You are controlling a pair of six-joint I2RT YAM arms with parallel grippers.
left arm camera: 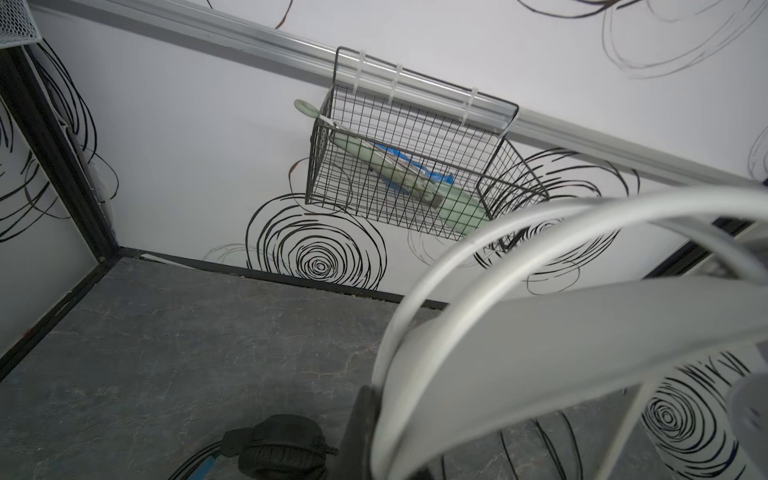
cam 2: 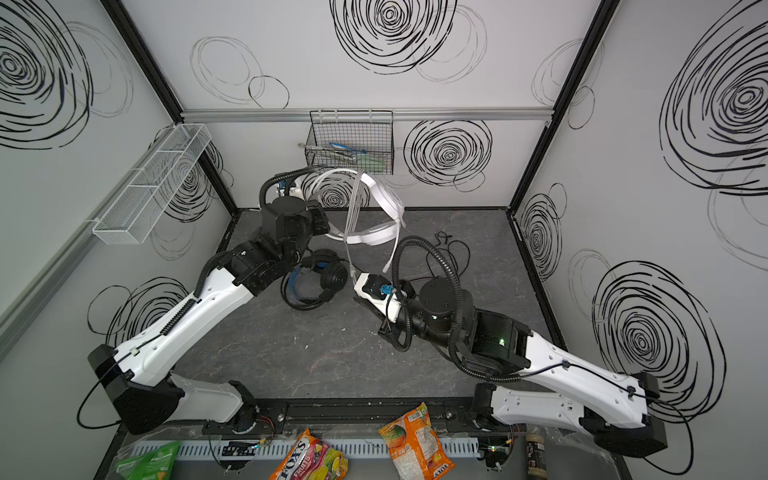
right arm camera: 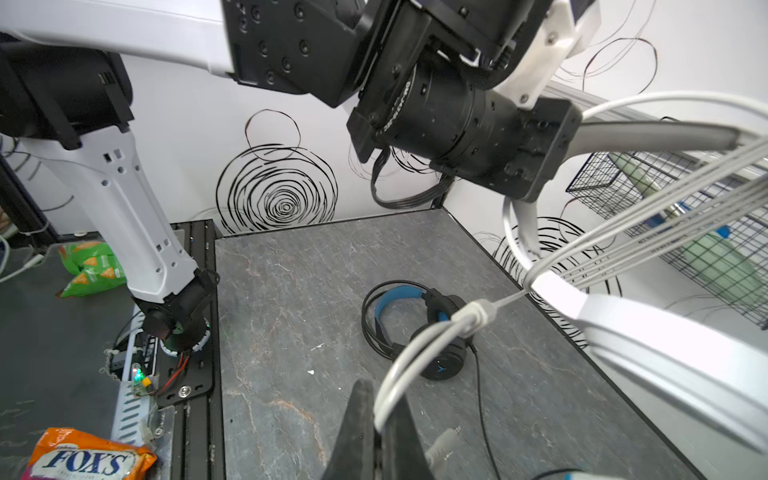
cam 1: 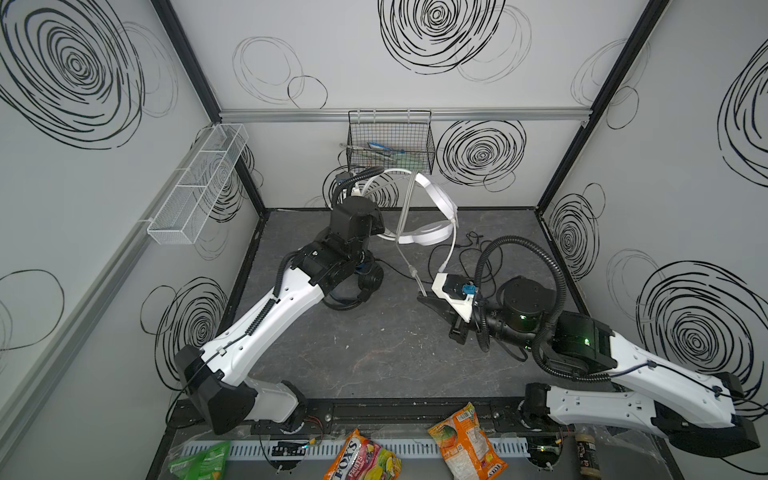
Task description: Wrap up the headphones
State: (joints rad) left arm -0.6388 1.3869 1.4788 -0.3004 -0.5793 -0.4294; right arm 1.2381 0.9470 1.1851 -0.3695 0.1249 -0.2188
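Left jaws grip white headset (cam 1: 424,237), right jaws pinch its cable (right arm camera: 405,359); bag (right arm camera: 87,461) reads FOX'S.

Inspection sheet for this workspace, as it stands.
Surface: dark grey marbled table top.
Job's things: white over-ear headset held aloft; black over-ear headset, blue-lined headband, lying on the table.
Clutter: three snack packets, small jar along front ledge.
Grippers: left gripper shut on white headset; right gripper shut on white cable.
Cables: white cable looped over its headset; black cable loose on table.
Surroundings: black wire basket, white mesh basket on walls.
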